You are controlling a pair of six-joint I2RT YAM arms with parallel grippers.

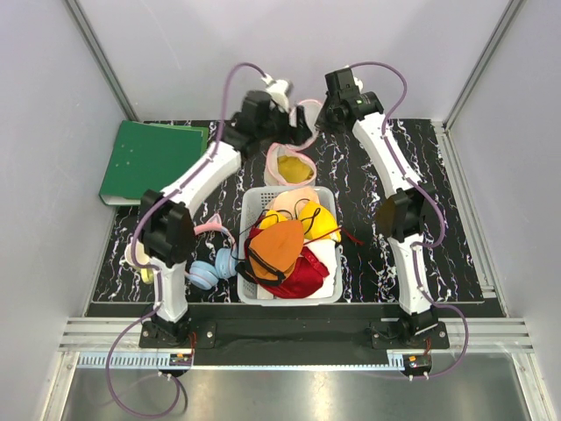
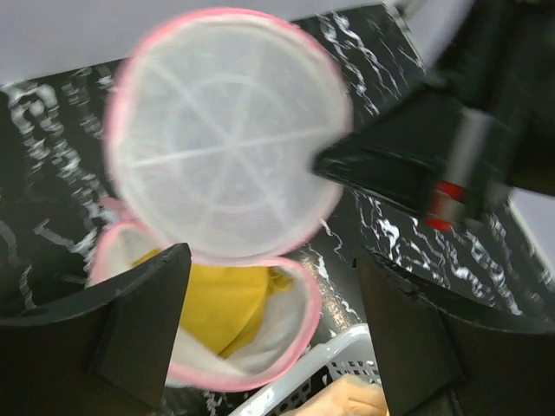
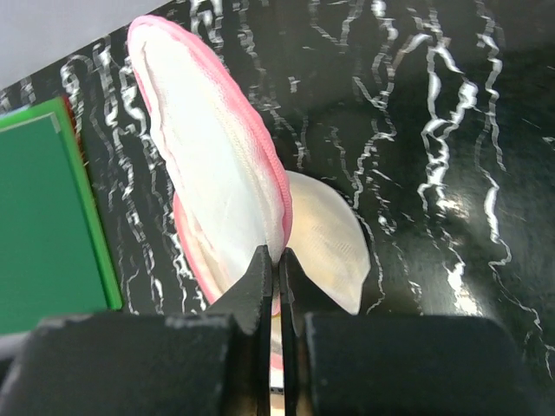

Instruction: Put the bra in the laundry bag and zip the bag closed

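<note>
Left wrist view looks down on the bra (image 2: pixel 221 303), a plain yellow one, bunched inside the lower half of the laundry bag (image 2: pixel 295 321). The bag sits unzipped on the table, and its round white mesh lid (image 2: pixel 230 139) with the pink zipper rim stands raised above the opening. Part of the bra is hidden by the near rim.

The left gripper (image 2: pixel 273 260) hovers over the bag with its two fingers (image 2: pixel 139 329) spread wide to either side of the opening, gripping nothing. The right gripper (image 3: pixel 277 256) has its jaws pressed together on the pink edge of the lid, holding the lid tilted up on its edge, with the lower half of the bag behind it.

From the top camera, the bag lies at the far middle of the black marbled table (image 1: pixel 456 246), just beyond a white plastic basket (image 1: pixel 289 298). Both arms reach over it from either side. The basket holds an orange bra (image 1: pixel 276 246), a yellow bra with black straps (image 1: pixel 320 224) and a red garment (image 1: pixel 307 276). A light blue bra (image 1: pixel 210 270) lies against the basket's left side, and a green binder (image 1: pixel 149 162) lies at the far left corner of the table.
</note>
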